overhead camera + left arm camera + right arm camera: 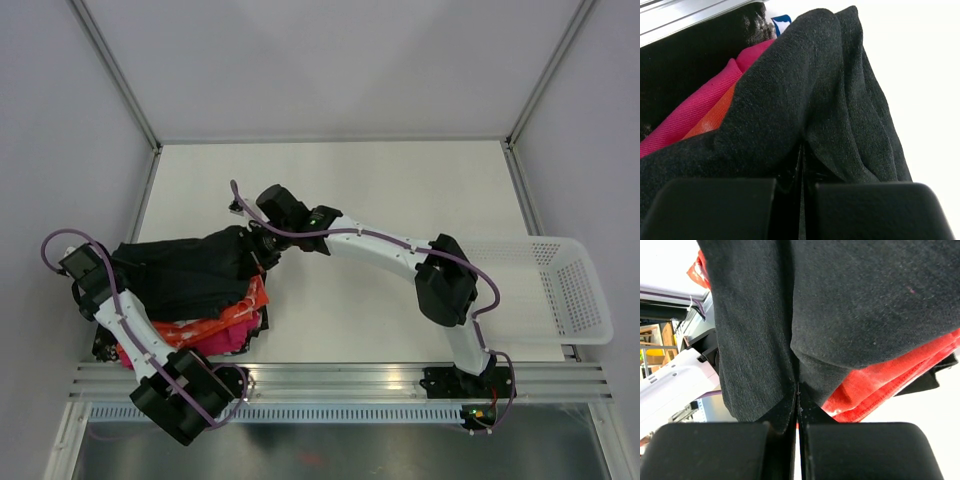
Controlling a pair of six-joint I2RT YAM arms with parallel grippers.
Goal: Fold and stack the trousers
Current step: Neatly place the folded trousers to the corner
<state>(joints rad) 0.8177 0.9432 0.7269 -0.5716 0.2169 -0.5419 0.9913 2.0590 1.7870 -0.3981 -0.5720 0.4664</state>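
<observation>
Black trousers (185, 272) sit bunched atop orange garment (243, 303) and pink garment (215, 340), left side of table (400, 190). My left gripper (801, 172) and right gripper (798, 402) each pinch opposite ends of the fabric, I reckon to lay it on the stack and let go.

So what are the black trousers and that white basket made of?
The trousers look like a soft, matte knit, perhaps cotton jersey: the sign is a fine fuzzy grain, loose folds and no sheen. The basket looks like moulded white plastic, slightly glossy, with rows of small holes through its walls. Which plastic it is cannot be told.
</observation>
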